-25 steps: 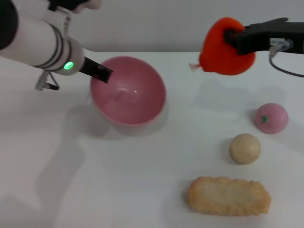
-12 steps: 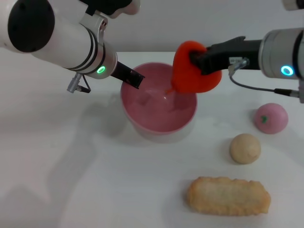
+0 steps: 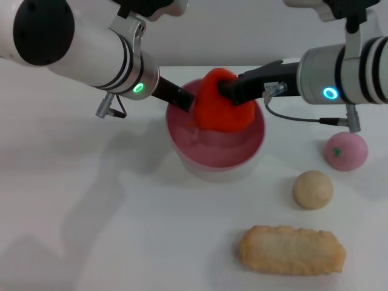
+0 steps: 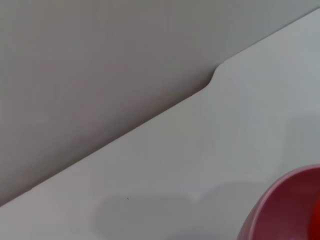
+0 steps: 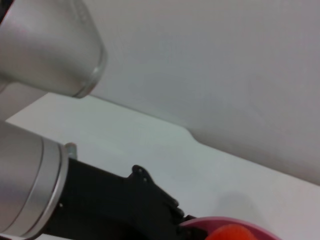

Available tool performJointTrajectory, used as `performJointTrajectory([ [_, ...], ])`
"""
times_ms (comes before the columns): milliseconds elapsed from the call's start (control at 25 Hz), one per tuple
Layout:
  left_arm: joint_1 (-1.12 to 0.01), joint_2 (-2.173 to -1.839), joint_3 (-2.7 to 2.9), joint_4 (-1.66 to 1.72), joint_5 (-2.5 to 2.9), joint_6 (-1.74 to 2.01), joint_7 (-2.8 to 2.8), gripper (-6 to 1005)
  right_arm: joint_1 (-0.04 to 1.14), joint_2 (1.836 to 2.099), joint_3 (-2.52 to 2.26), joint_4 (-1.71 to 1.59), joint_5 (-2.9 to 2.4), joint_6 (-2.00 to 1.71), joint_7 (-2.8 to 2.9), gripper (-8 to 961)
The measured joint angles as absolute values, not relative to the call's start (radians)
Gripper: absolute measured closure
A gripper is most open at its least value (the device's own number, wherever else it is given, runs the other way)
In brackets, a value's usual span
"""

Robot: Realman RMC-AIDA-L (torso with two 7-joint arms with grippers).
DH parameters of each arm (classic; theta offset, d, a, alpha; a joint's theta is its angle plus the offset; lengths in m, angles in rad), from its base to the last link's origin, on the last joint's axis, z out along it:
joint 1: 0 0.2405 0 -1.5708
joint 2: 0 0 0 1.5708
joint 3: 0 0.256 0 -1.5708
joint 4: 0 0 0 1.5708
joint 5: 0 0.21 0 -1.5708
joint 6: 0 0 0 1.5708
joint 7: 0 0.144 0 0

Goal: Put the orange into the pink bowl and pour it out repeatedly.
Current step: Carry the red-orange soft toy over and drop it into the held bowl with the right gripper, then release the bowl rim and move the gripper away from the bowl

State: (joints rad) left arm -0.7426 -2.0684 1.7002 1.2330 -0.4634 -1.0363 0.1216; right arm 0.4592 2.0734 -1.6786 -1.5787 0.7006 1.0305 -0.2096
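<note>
- Right gripper [image 3: 225,96] pinches the orange [image 3: 219,110] from its far-right side; the fruit bulges out past the dark fingers, directly over the mouth of the pink bowl [image 3: 216,160].
- Left gripper [image 3: 187,100] has its dark fingers at the bowl's far-left rim; they look clamped on that rim, one inside and one outside — judged from the head view only, since the orange covers the very tips.
- The bowl appears lifted or tipped a little off the table [image 3: 121,230]; cannot tell for certain.
- Progress, as a judgement: the carry to the bowl is done; the orange is not yet released, so the drop comes next, then the pour-out, then the repeats. Early in a cycle.
- Hidden or unclear: the bowl's floor below the orange is covered; whether the fruit already touches the inner wall cannot be told.
- Left wrist view shows only a slice of the bowl's rim [image 4: 290,200] and bare table, no fingers.
- Right wrist view catches the other arm's dark fingers [image 5: 150,200] beside the rim [image 5: 225,222] and a sliver of orange [image 5: 232,234].
- Well clear of both sets of fingers: pink ball [image 3: 346,151], beige ball [image 3: 313,189], fried cutlet [image 3: 291,250].
</note>
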Motion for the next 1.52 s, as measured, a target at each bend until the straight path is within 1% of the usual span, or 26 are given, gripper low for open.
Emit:
performJointTrajectory([
  [280, -0.745, -2.068, 1.702, 1.226, -0.463, -1.028, 0.122, 911, 0.453, 2.074, -1.689, -1.597, 0.713, 1.045, -0.21, 830],
  [360, -0.745, -2.067, 1.701, 1.224, -0.463, -1.026, 0.122, 910, 0.446, 2.074, -1.682, -1.612, 0.711, 1.054, -0.21, 745],
  [520, -0.747, -2.067, 1.721, 1.202, -0.492, -1.029, 0.123, 909, 0.393, 2.072, -1.614, -1.695, 0.666, 1.055, -0.21, 574],
  [560, -0.749, -2.067, 1.732, 1.191, -0.507, -1.029, 0.123, 909, 0.358, 2.072, -1.565, -1.745, 0.63, 1.047, -0.211, 566],
  [720, -0.756, -2.068, 1.749, 1.165, -0.535, -1.027, 0.123, 908, 0.329, 2.073, -1.502, -1.783, 0.612, 1.043, -0.211, 535],
  [800, -0.761, -2.069, 1.761, 1.148, -0.557, -1.024, 0.123, 907, 0.307, 2.074, -1.471, -1.799, 0.611, 1.044, -0.211, 535],
  [1520, -0.736, -2.07, 1.811, 1.077, -0.658, -0.932, 0.129, 902, 0.288, 2.077, -1.502, -1.745, 0.618, 1.014, -0.24, 534],
])
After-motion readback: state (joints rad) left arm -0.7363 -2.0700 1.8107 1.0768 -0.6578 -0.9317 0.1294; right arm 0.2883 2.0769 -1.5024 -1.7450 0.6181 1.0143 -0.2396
